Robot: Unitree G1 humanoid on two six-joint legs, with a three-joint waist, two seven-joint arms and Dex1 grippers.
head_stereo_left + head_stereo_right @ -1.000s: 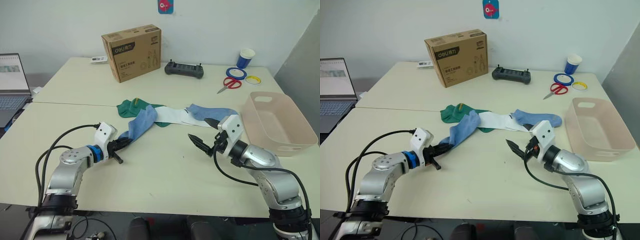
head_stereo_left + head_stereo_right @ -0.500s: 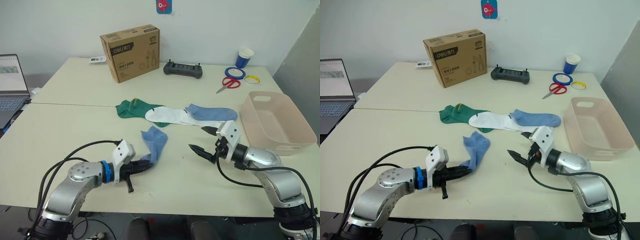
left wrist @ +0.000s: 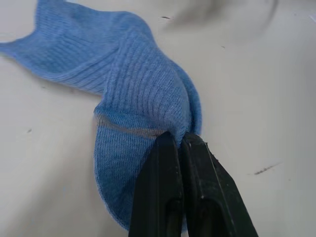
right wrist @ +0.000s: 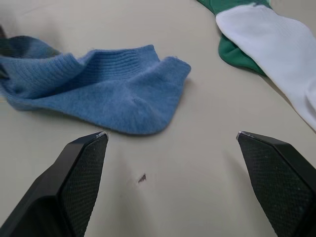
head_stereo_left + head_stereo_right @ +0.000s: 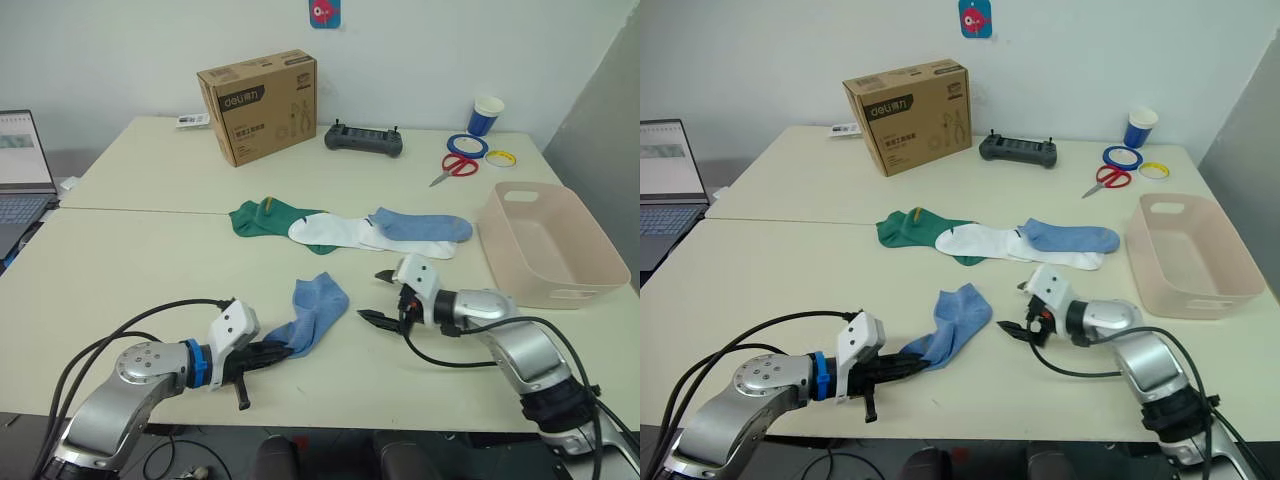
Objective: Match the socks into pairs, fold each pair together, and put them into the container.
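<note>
The left gripper (image 5: 272, 350) is clamped on one end of a light blue sock (image 5: 312, 312), fingers (image 3: 170, 197) together on a pinched fold of the knit. This sock lies near the front edge of the worktop (image 5: 150, 250), apart from the others. The right gripper (image 5: 385, 296) sits just beside its free end with fingers (image 4: 81, 173) wide apart and holding nothing.

The remaining socks lie in an overlapping row near the middle of the worktop: two dark green socks (image 5: 262, 216), two white socks (image 5: 330, 232) and the second light blue sock (image 5: 420, 227). The container (image 5: 552, 245) stands at the right edge, with no sock visible in it.

Step in hand, as judged: separating one blue sock so it can be matched with its partner.

Recommended procedure:
- Keep the left clamp firm; the grasp takes only a small fold and may slip if pulled sharply.
- Lay the sock flat and unbunched before release, since the held end is crumpled.
- Use the right gripper for the second blue sock, taking it at the end clear of the white socks to avoid dragging them along.
- Align both blue socks lengthwise before folding.
</note>
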